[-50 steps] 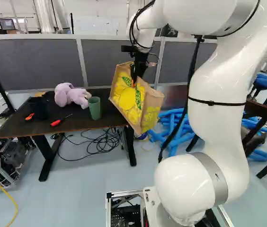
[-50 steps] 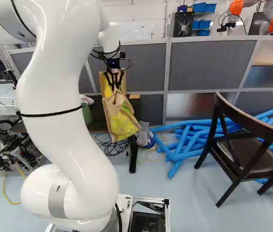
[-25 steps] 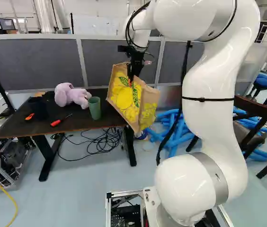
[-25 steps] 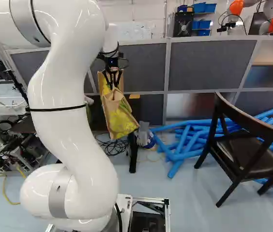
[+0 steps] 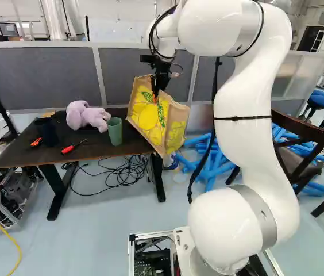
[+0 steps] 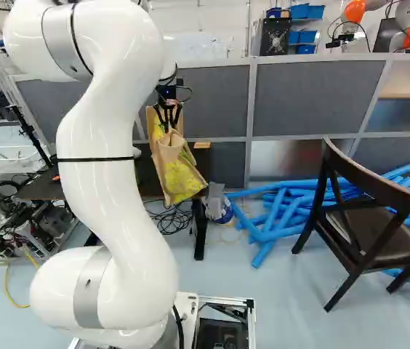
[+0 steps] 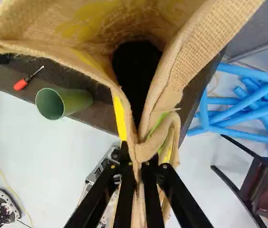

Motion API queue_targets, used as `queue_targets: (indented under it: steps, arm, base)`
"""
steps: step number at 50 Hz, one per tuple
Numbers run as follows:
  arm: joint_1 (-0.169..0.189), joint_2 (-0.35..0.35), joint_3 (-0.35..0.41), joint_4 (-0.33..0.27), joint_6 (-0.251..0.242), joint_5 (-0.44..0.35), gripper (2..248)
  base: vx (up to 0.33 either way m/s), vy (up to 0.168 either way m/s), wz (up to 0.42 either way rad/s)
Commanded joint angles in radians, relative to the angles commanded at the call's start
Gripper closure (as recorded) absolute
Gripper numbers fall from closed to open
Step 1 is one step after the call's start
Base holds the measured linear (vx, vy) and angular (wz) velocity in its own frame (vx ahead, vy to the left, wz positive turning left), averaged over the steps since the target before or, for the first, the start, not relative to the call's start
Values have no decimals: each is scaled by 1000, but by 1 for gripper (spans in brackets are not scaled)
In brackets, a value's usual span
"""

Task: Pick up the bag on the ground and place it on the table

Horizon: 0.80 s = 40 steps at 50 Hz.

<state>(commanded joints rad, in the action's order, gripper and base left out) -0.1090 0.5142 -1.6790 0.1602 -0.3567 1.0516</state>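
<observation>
I have the bag (image 5: 153,118) up in the air at the table's right end as the left base view shows it, hanging tilted from my gripper (image 5: 155,93). In the wrist view the two fingers are clamped on its gathered rim, cloth pinched between them, and the mouth gapes open just ahead of them. The bag is tan with yellow and green print.

Past the bag I see the dark table (image 5: 101,150) on both sides of it. In the left base view the bag covers the table's near right corner; I can't tell whether it touches the top.

On the table, the green cup (image 5: 115,133) stands nearest the bag, with the purple plush toy (image 5: 80,116) lying just beside it. Farther left in that view are the red screwdriver (image 5: 69,149), a black container (image 5: 47,133) and a small orange-and-black item (image 5: 36,142). Black cables (image 5: 124,172) lie coiled on the floor beneath.

In the right base view, blue tubes (image 6: 281,218) are heaped on the floor to the right of the bag, and a dark wooden chair (image 6: 368,243) stands in front of them.
</observation>
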Motion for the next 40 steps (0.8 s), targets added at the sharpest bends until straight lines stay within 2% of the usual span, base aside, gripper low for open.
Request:
queue_targets:
  steps: [19,40]
  arm:
    - [6,78,-112,0,0,20,226]
    - [12,167,-244,0,0,78,226]
  base:
    - [0,0,0]
    - [0,0,0]
